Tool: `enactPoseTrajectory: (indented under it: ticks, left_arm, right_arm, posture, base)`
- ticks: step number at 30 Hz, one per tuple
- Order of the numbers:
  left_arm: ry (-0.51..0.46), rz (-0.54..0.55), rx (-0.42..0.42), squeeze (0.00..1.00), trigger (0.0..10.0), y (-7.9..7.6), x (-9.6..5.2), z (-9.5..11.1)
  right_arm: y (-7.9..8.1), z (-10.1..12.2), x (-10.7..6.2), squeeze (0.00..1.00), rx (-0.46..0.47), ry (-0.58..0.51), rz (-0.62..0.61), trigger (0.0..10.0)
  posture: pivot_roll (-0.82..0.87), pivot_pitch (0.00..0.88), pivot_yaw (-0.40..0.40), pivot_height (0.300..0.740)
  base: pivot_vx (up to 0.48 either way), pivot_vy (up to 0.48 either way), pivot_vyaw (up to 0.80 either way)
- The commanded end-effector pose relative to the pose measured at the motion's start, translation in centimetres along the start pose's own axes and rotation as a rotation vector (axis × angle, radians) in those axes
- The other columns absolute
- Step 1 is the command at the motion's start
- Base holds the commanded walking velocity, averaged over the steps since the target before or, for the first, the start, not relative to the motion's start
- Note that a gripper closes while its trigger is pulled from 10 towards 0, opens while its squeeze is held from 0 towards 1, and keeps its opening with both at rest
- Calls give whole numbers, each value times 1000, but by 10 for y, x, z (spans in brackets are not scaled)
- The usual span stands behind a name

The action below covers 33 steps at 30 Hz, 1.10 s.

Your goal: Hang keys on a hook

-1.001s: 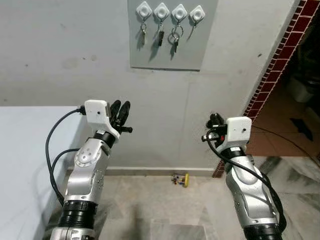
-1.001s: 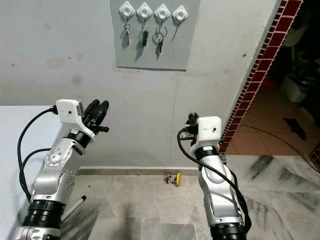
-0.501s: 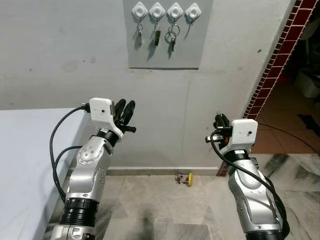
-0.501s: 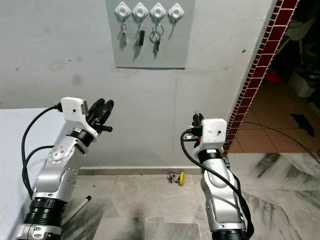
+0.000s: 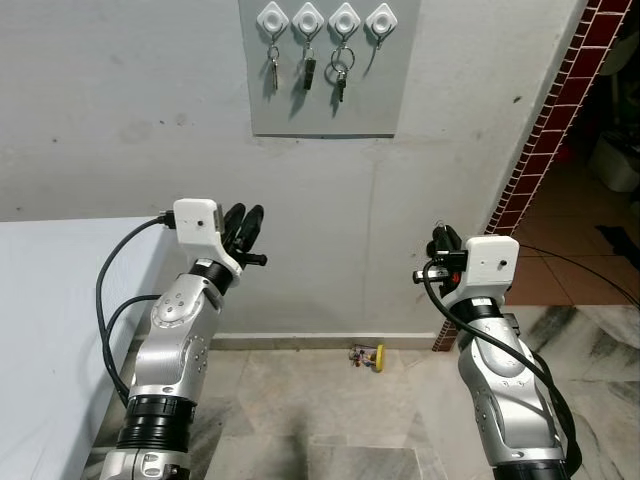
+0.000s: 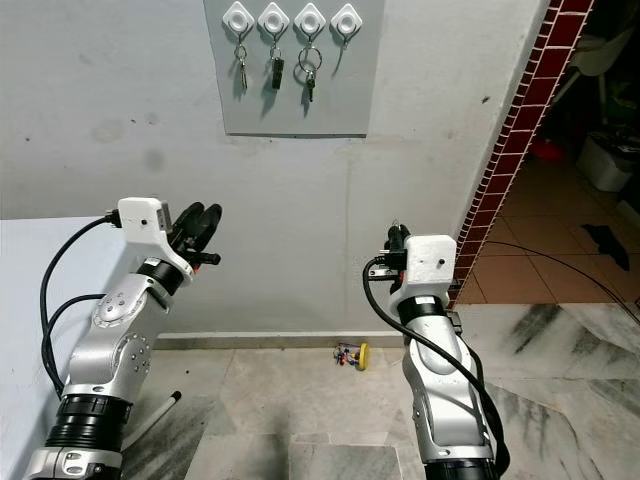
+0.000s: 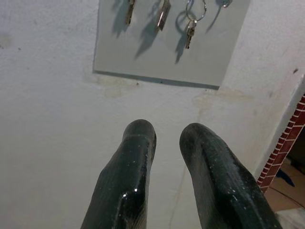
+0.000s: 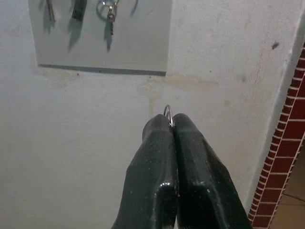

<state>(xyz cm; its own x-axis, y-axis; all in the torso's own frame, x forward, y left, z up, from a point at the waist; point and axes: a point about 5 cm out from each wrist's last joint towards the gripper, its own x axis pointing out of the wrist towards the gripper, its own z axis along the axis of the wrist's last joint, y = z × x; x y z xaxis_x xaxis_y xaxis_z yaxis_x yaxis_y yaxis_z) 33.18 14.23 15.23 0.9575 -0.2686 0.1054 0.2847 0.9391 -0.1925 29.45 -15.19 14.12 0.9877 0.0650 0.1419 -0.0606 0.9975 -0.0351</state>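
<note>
Carrying key ring (image 8: 167,112) toward hook board (image 5: 320,68), approach step by my read. Right pincer (image 8: 171,125) pressed together, pinching ring; thin wire loop pokes out past tips, aimed up toward board. Keys themselves hidden, so can't tell long axis. Right pincer well below board, off toward brick edge. Left pincer (image 7: 167,138) spread, empty, also well below board. Three hooks carry keys; fourth hook (image 5: 380,19), nearest brick edge, looks free-ish. Next: raise arm, step closer, line loop over that hook.
</note>
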Motion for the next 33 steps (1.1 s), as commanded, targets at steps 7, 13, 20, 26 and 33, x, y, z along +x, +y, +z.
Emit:
enactPoseTrajectory:
  ticks: [7,13,20,26,33]
  left_arm:
    - [-5,-9,20,0,10000,-2,1,5]
    - [-1,-13,24,0,10000,-2,2,5]
    - [-3,-17,24,0,10000,-3,2,6]
    - [-2,-17,23,0,10000,-3,2,5]
    - [-4,-16,19,0,10000,-3,2,6]
  right_arm:
    - [-1,5,0,0,0,-18,-7,10000]
    - [-2,4,0,0,0,-15,-10,10000]
    - [-1,4,-1,0,0,-14,-11,10000]
    - [-2,4,-1,0,-1,-12,-10,10000]
    - [-1,4,-1,0,-1,-12,-8,10000]
  posture:
    - [-118,1,12,740]
    - [-119,2,12,740]
    - [-122,4,14,740]
    - [-122,4,14,740]
    - [-122,4,14,740]
  base:
    - [418,0,0]
    - [480,0,0]
    - [480,0,0]
    - [480,0,0]
    - [480,0,0]
